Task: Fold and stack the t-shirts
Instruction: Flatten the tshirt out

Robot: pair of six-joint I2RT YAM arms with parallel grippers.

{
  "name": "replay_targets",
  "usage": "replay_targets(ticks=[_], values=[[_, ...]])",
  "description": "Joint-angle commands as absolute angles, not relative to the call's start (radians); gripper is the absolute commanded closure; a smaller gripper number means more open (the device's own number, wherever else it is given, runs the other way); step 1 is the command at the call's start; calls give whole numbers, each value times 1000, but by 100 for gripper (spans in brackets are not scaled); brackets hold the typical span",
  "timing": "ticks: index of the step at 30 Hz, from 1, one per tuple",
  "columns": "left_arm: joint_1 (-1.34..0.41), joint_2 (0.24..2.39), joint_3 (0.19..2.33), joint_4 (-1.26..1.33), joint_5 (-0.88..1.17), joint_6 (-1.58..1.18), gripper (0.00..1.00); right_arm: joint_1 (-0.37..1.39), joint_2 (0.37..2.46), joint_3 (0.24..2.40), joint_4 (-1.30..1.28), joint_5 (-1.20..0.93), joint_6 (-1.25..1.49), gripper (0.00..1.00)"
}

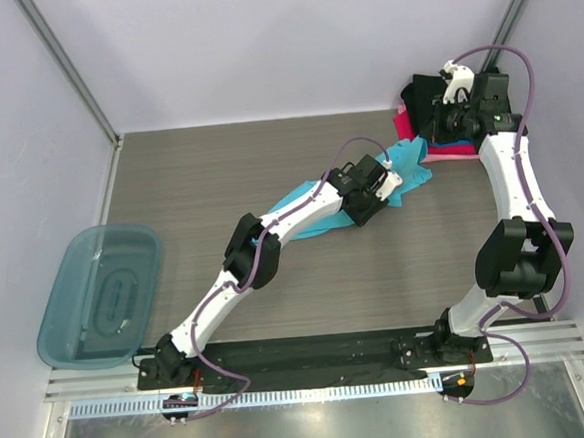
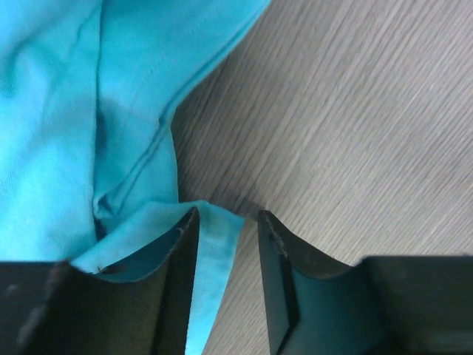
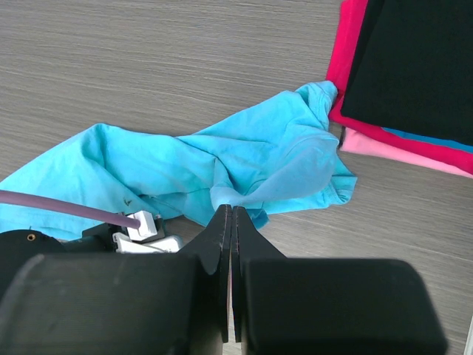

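Observation:
A bright turquoise t-shirt (image 1: 311, 206) lies crumpled and unfolded across the middle of the table; it also shows in the right wrist view (image 3: 244, 159). My left gripper (image 1: 400, 179) is low over its right end, jaws open (image 2: 228, 222), with a turquoise edge (image 2: 214, 244) lying between them against the left finger. A folded stack (image 1: 410, 120) sits at the back right: black on top (image 3: 421, 59), then magenta (image 3: 353, 44), blue and pink. My right gripper (image 1: 430, 119) hangs raised above that stack, its fingers shut on a raised part of the turquoise t-shirt.
A translucent blue-grey plastic bin (image 1: 102, 292) stands off the table's left edge. White walls close in the back and sides. Bare wood-grain table (image 2: 369, 111) lies right of the turquoise cloth. My left arm lies diagonally across the table's middle.

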State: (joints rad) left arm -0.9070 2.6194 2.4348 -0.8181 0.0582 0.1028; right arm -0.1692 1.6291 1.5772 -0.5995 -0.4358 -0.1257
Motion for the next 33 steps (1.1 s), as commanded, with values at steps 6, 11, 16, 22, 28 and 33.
replay_targets(ticks=[6, 11, 16, 22, 28, 33], values=[[-867, 2708, 2476, -808, 75, 101, 96, -179, 1560, 1557, -580, -423, -137, 99], [-833, 2535, 2396, -837, 109, 94, 100, -183, 1522, 1566, -578, -416, -140, 99], [-810, 2294, 2294, -877, 140, 116, 100, -207, 1491, 1588, -577, -405, -132, 99], [-772, 1952, 2169, -887, 75, 175, 100, -235, 1463, 1660, -577, -399, -100, 99], [-712, 1717, 2054, -910, 9, 250, 100, -236, 1407, 1772, -580, -451, -57, 99], [-631, 1621, 2097, -966, -38, 310, 100, -236, 1371, 1902, -601, -482, -17, 99]])
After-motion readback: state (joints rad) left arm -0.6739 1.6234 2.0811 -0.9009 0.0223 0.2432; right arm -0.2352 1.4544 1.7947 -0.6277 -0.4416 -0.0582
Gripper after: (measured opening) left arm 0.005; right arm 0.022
